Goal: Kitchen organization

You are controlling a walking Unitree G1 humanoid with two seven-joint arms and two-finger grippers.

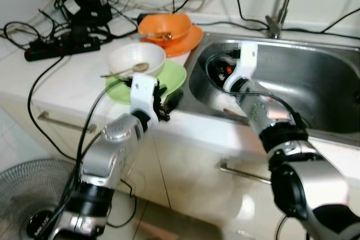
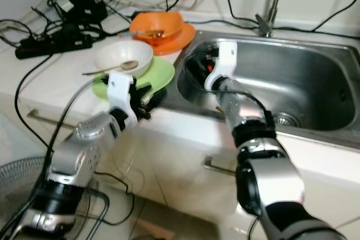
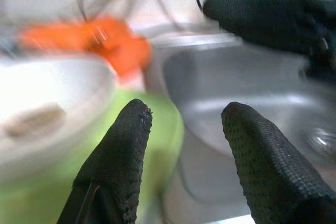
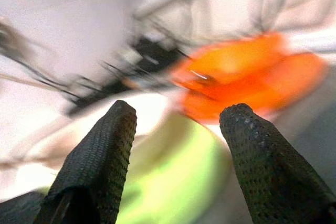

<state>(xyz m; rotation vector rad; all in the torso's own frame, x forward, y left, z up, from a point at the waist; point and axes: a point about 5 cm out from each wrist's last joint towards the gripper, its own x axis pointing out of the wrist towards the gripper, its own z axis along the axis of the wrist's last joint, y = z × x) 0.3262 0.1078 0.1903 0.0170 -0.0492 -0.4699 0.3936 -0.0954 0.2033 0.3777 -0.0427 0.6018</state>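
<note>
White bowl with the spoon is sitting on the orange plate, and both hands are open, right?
Not quite. The white bowl with the spoon sits on the green plate, as the left eye view shows. The orange plate holds an orange bowl. Both hands are open.

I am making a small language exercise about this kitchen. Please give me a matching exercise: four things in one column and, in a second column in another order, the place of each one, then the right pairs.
Things:
1. white bowl
2. orange bowl
3. spoon
4. right gripper

Places:
A. on the orange plate
B. over the sink, at its left side
C. on the green plate
D. lying in the white bowl, handle over the rim

Pairs: 1-C, 2-A, 3-D, 4-B
</note>
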